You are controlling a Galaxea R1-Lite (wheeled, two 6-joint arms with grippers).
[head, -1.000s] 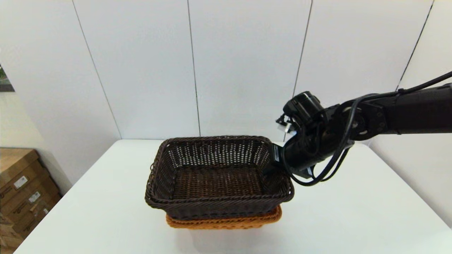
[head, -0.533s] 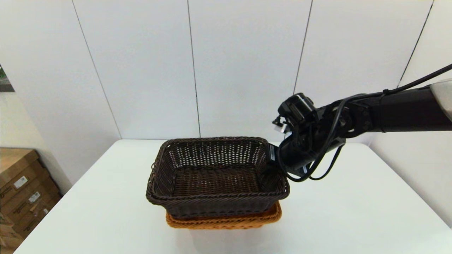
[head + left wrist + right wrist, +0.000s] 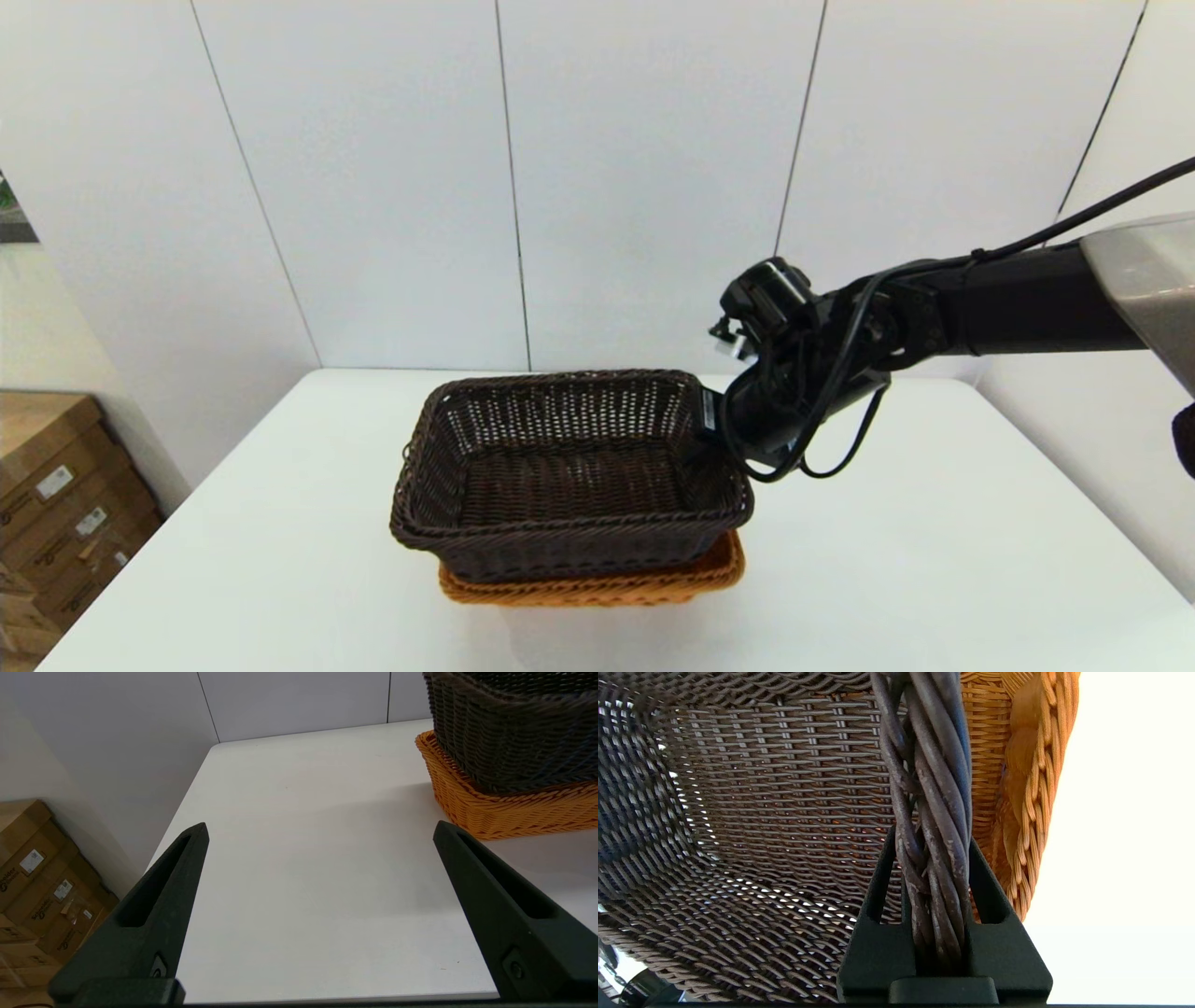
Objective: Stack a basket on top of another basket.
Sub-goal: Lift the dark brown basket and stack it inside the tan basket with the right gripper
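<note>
The dark brown basket (image 3: 569,485) is over the orange-tan basket (image 3: 597,590) at the table's middle, its rim overhanging to the left. In the left wrist view the dark basket (image 3: 514,732) has its base down inside the orange rim (image 3: 504,807). My right gripper (image 3: 714,439) is shut on the braided rim of the dark basket's right side. The right wrist view shows that rim (image 3: 931,765) clamped at the gripper (image 3: 931,835), with the orange basket (image 3: 1017,788) just beyond. My left gripper (image 3: 320,828) stands open over bare table to the left.
The white table (image 3: 934,560) ends at a panelled wall behind the baskets. Cardboard boxes (image 3: 56,495) are stacked on the floor past the table's left edge, also in the left wrist view (image 3: 42,877).
My right arm has moved left and a little down, carrying the dark basket with it. The basket's right side sits lower and closer over the orange one. The orange basket has not moved.
</note>
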